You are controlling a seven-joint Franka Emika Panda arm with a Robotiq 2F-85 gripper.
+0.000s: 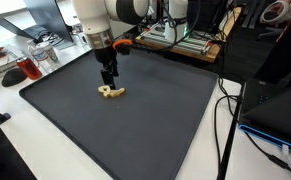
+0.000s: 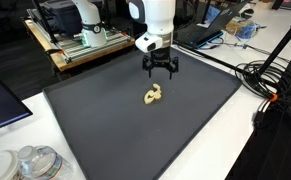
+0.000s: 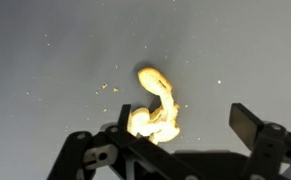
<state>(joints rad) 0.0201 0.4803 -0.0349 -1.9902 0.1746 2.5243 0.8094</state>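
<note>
A small pale yellow, lumpy object (image 1: 111,92) (image 2: 154,96) lies on the dark grey mat (image 1: 165,110) (image 2: 115,120). My gripper (image 1: 108,78) (image 2: 161,70) hangs just above the mat, close to the object, with its fingers spread and nothing between them. Seen from the wrist view, the yellow object (image 3: 155,105) sits near the left finger (image 3: 125,118), while the right finger (image 3: 247,125) stands well apart from it. The gripper (image 3: 185,125) is open and holds nothing.
The mat covers a white table (image 1: 45,150). A red item and clutter (image 1: 25,68) sit beyond one mat corner, cables (image 1: 225,110) (image 2: 270,80) run along one side, and clear containers (image 2: 30,162) stand near an edge. A second robot base (image 2: 85,25) stands behind.
</note>
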